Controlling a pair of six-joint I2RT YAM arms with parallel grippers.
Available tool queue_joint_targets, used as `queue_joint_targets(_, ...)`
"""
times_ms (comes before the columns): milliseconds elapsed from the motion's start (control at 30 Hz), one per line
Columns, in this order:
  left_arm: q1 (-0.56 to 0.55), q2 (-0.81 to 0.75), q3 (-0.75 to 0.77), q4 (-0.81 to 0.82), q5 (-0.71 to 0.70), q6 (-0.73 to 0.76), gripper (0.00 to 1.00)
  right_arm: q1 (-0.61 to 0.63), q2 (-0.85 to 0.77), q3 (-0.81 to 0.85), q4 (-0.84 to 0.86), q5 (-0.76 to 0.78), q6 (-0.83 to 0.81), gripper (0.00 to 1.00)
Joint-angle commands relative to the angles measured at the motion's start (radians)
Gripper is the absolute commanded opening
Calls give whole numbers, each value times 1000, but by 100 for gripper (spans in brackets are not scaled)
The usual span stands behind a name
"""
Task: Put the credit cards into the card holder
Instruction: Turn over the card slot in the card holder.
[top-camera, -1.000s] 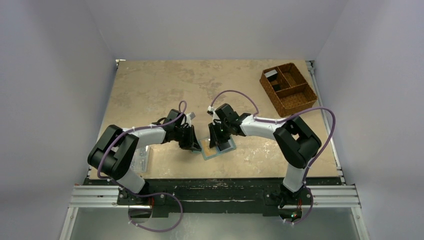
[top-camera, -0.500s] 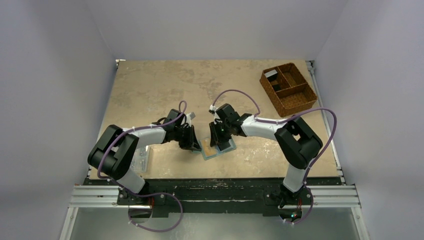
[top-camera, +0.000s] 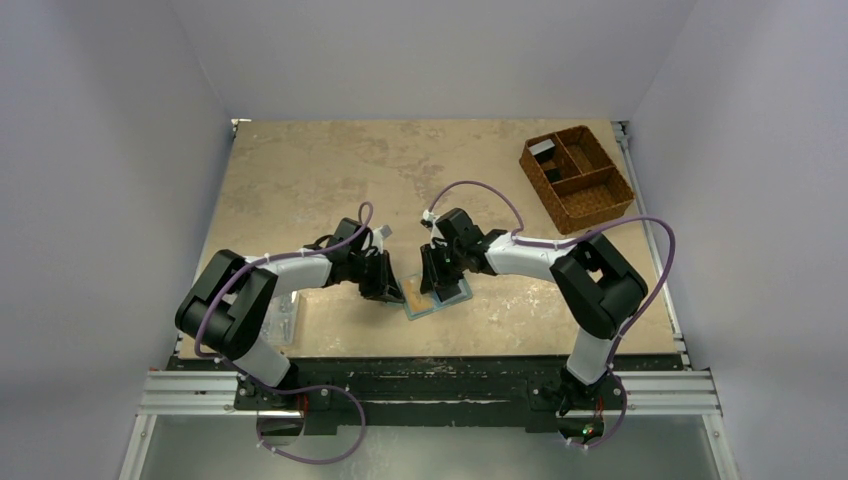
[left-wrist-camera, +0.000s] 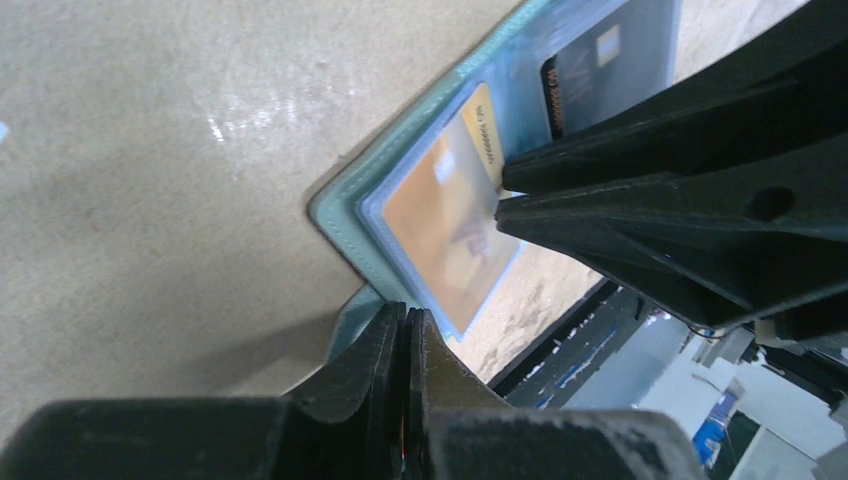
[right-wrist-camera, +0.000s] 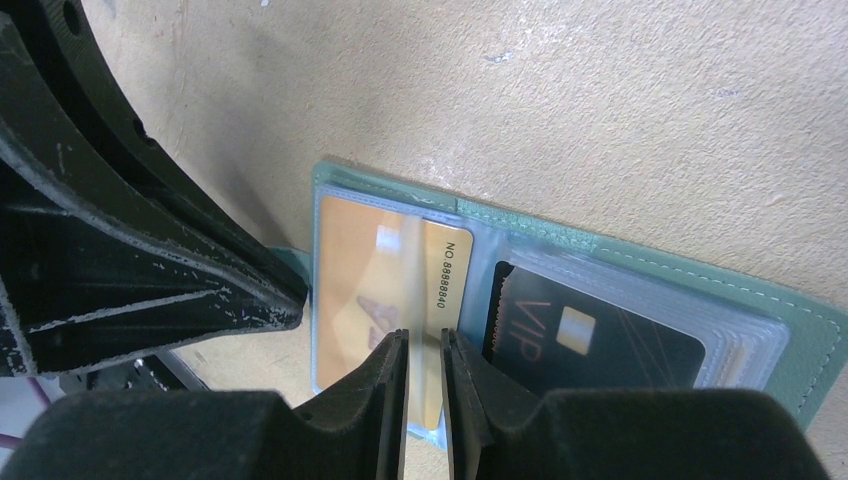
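Observation:
The card holder (top-camera: 440, 300) lies open near the table's front middle, teal with clear sleeves (right-wrist-camera: 800, 330). A tan-orange credit card (right-wrist-camera: 360, 270) sits in the left sleeve (left-wrist-camera: 440, 215). A black card marked VIP (right-wrist-camera: 590, 335) sits in the right sleeve. My right gripper (right-wrist-camera: 425, 345) hovers over the orange card's inner edge, its jaws a narrow gap apart with nothing clearly gripped. My left gripper (left-wrist-camera: 410, 320) is shut at the holder's near-left corner; whether it pinches the cover is hidden. The two grippers (top-camera: 392, 293) (top-camera: 432, 288) nearly touch over the holder.
A brown woven divided basket (top-camera: 577, 178) stands at the far right of the table. A clear plastic box (top-camera: 283, 322) lies under the left arm by the front-left edge. The table's front rail (top-camera: 430, 375) runs in front of the holder.
The right gripper's jaws have parted slightly over the orange card, and its wrist has shifted a little. The left arm and the holder have stayed put.

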Motion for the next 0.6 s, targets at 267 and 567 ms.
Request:
queue_joint_targets(267,15,-42,-6,89,92,-68,12,7,23,-37,9,-23,7,25)
queue_joint_targets(567,15,-37,-12,82,80,-72,18,8,23,-30,6,-26,3,24)
